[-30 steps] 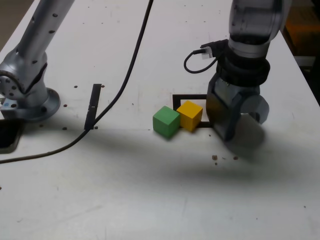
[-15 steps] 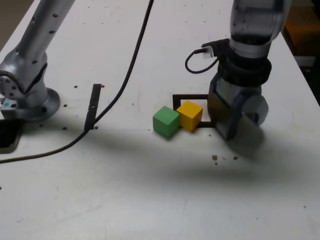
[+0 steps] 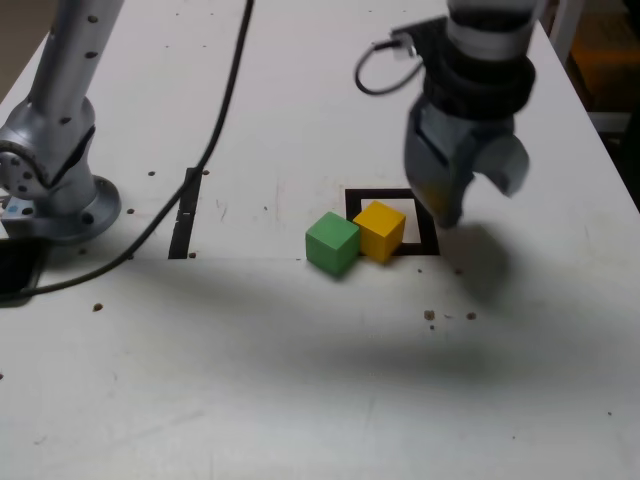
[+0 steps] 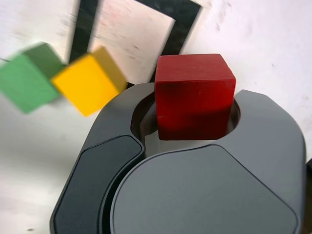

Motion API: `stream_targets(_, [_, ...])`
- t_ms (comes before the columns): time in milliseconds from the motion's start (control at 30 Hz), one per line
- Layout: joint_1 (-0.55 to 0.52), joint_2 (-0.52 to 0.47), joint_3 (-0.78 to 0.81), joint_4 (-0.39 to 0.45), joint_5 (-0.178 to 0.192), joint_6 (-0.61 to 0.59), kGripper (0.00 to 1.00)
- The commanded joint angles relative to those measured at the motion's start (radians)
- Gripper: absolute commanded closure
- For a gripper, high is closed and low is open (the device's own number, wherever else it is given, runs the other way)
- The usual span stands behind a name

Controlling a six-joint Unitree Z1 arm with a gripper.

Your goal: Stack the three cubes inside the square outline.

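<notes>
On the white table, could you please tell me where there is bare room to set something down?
In the exterior view, the table's near part is bare but for specks, as is the stretch between the black strip and green cube. It is crowded where green and yellow cubes meet.

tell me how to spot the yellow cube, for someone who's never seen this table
On the white table, find the black tape square in the exterior view's right half. The yellow cube sits over that outline's lower left corner, next to a green cube. It is the only yellow one; the red cube is in the gripper.
</notes>
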Motion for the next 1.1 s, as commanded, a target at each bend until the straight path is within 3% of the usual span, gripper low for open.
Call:
stream_targets(0, [-0.002, -0.031, 0.006, 0.027, 0.011, 0.001, 0.79])
stream_targets(367, [0.053, -0.149, 0.144, 0.097, 0.067, 0.124, 0.79])
stream_targets(667, [0.119, -0.151, 0.283, 0.065, 0.098, 0.287, 0.79])
stream_targets(900, [0.114, -0.117, 0.363, -0.005, 0.095, 0.325, 0.79])
stream_targets(1067, [0.099, -0.099, 0.383, -0.037, 0.064, 0.347, 0.79])
